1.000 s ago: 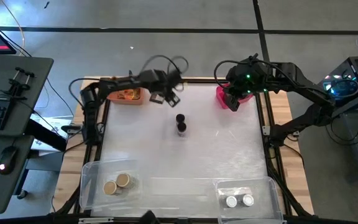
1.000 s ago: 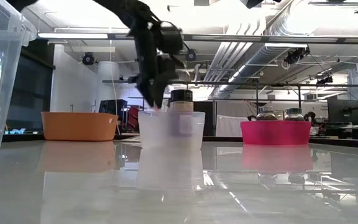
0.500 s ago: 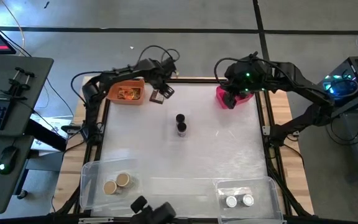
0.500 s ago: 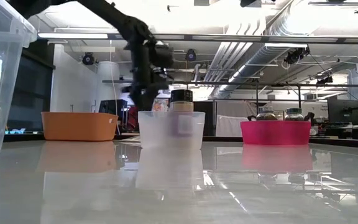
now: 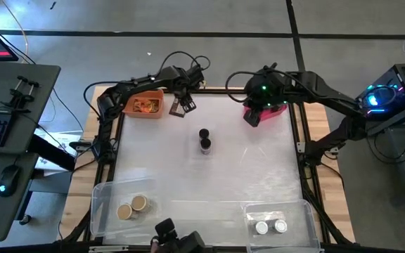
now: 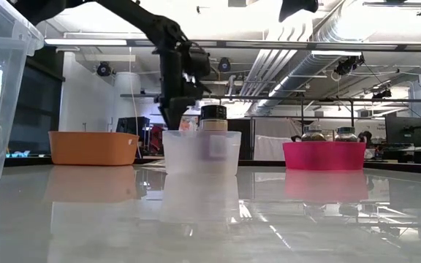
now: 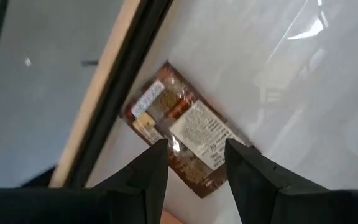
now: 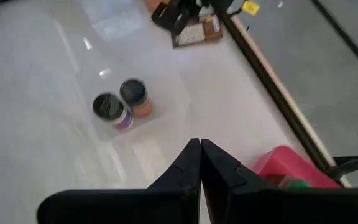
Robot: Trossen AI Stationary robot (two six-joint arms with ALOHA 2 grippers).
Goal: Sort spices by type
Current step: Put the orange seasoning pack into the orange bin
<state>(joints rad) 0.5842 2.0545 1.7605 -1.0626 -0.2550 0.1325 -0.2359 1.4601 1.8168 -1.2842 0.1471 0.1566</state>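
A flat brown packet (image 5: 183,107) (image 7: 188,127) lies on the white table by its far edge, just right of the orange bin (image 5: 133,107). My left gripper (image 5: 179,104) (image 7: 195,149) hovers above it, open, a finger on each side, touching nothing. Two dark-capped jars (image 5: 204,139) (image 8: 122,102) stand in a small clear tub at the table's middle (image 6: 201,152). My right gripper (image 5: 252,117) (image 8: 199,144) is shut and empty, held above the table beside the pink bin (image 5: 278,109) (image 8: 284,167), whose jars (image 6: 329,134) rise above its rim.
A clear tub holding two tan-capped jars (image 5: 132,207) sits at the near left, and another holding two white-capped jars (image 5: 271,226) at the near right. The orange bin holds an orange packet (image 5: 145,106). A dark object (image 5: 178,240) shows at the near edge. Bare tabletop lies around the middle tub.
My left gripper has moved toward the table's far left, from right of the packet toward the orange bin, and now stands over the packet. My right gripper has shifted a little toward the table's left, away from the pink bin. A dark object has come in at the near edge.
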